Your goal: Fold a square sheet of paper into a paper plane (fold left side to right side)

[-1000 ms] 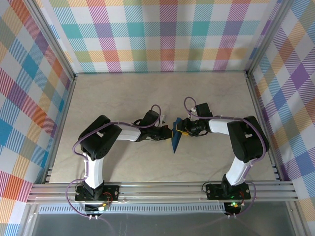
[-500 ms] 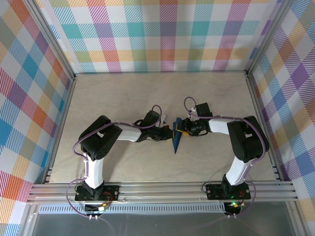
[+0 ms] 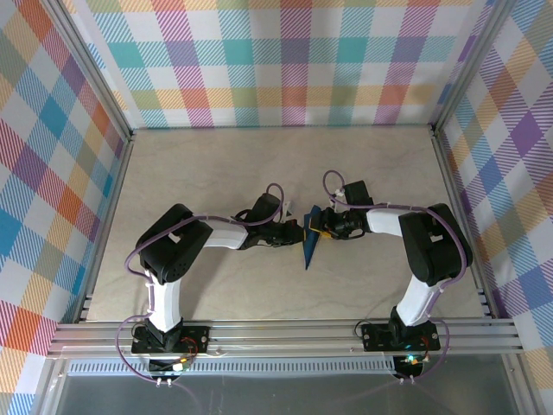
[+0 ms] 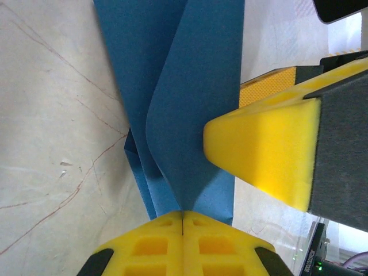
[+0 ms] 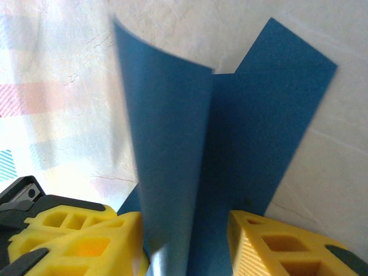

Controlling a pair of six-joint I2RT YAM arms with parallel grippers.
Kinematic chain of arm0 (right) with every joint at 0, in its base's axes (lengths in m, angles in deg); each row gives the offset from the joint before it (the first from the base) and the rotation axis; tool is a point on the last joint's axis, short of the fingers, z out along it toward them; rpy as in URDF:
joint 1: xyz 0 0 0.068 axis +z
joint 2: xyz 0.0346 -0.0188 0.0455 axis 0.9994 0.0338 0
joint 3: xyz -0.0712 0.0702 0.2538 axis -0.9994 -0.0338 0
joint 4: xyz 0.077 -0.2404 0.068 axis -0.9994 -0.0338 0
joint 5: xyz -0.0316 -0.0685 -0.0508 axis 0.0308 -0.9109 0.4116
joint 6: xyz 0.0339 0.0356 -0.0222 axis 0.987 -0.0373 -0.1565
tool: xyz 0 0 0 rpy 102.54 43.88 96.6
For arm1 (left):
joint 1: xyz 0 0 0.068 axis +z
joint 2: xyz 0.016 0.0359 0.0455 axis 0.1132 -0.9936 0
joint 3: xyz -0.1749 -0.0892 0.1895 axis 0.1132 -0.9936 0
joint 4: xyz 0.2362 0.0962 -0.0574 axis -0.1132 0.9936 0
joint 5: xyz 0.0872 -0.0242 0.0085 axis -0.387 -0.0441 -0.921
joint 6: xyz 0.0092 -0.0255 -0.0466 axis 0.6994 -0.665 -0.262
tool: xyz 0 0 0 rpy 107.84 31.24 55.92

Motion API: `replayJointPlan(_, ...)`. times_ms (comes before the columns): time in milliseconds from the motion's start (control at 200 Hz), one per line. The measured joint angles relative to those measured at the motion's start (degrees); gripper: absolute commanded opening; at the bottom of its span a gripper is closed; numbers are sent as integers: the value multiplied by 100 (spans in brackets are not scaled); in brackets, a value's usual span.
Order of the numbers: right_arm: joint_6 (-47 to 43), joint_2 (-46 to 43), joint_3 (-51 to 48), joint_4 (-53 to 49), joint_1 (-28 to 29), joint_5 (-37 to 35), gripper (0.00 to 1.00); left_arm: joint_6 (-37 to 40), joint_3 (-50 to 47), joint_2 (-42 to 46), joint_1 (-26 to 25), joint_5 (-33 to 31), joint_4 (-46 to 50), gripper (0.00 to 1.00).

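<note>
Left arm (image 3: 177, 249), right arm (image 3: 432, 246): white links, bulky black joints, purple cables (image 3: 276, 185) looping off both, yellow finger pads (image 4: 149, 247) moulded with square pockets.

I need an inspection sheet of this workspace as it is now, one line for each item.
Surface: beige table, with fine reddish scratches in the left wrist view.
Job's things: dark-blue sheet of paper, partly folded, one flap raised and curved, between the grippers.
Clutter: nothing seen.
Grippers: left gripper shut on the sheet of paper; right gripper open, one finger on either side of the raised flap.
Cables: purple cables looped along both arms, apart from the paper.
Surroundings: plaid walls; aluminium frame at the near edge.
</note>
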Motion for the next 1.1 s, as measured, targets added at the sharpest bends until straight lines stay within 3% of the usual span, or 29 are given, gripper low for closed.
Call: replayJointPlan(1100,-79,0,2,-22,-2,0,43,85,317,-221,-52,-85,275,0)
